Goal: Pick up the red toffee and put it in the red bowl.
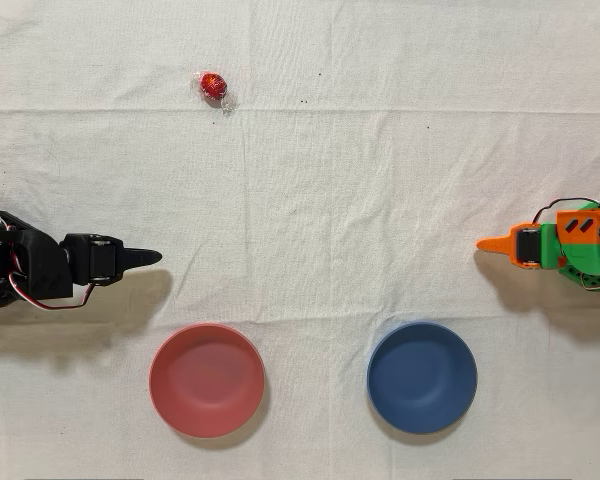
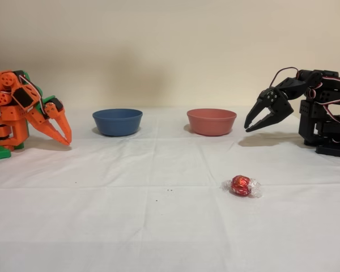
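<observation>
The red toffee [image 1: 213, 85] [image 2: 241, 185] lies alone on the white cloth, shiny red foil with clear twisted ends. The red bowl [image 1: 206, 380] [image 2: 211, 121] stands empty. My black gripper [image 1: 152, 257] [image 2: 249, 128] is shut with nothing in it, its tips pointing down a little above the cloth. In the overhead view it sits at the left edge, above the red bowl and well below-left of the toffee. In the fixed view it hangs just right of the red bowl, and the toffee lies nearer the camera.
A blue bowl [image 1: 421, 377] [image 2: 117, 121], also empty, stands beside the red one. The idle orange arm [image 1: 555, 245] [image 2: 28, 110] rests at the opposite side of the table. A wrinkled white cloth [image 1: 310, 200] covers the table.
</observation>
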`<state>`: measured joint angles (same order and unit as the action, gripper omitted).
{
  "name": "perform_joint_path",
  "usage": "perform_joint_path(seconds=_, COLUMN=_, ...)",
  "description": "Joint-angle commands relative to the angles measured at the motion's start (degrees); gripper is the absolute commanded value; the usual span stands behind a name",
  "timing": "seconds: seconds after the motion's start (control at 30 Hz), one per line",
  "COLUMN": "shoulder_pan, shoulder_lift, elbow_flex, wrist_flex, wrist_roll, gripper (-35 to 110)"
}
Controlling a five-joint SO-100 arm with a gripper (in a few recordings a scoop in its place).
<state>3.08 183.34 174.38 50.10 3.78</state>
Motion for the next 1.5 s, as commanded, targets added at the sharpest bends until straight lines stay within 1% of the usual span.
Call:
perform_joint_path(seconds=0.0, shoulder_pan=0.79, shoulder_lift=0.97, elbow_flex=1.14, wrist_flex=0.70, wrist_roll=0.44, gripper=1)
perform_joint_path(seconds=1.0, shoulder_pan=0.79, shoulder_lift=0.97, elbow_flex=1.14, wrist_flex=0.70, wrist_roll=-0.18, gripper=1)
perform_joint_path(seconds=1.13, shoulder_pan=0.79, shoulder_lift=0.97, elbow_flex=1.23, wrist_flex=0.70, wrist_roll=-0.35, gripper=3)
perform_joint_path(seconds=1.23, shoulder_pan=0.79, shoulder_lift=1.05, elbow_flex=1.23, wrist_flex=0.62, wrist_roll=-0.53, gripper=1)
perform_joint_path(seconds=1.47, shoulder_pan=0.53, shoulder_lift=1.05, elbow_flex=1.23, wrist_flex=0.70, wrist_roll=-0.62, gripper=1)
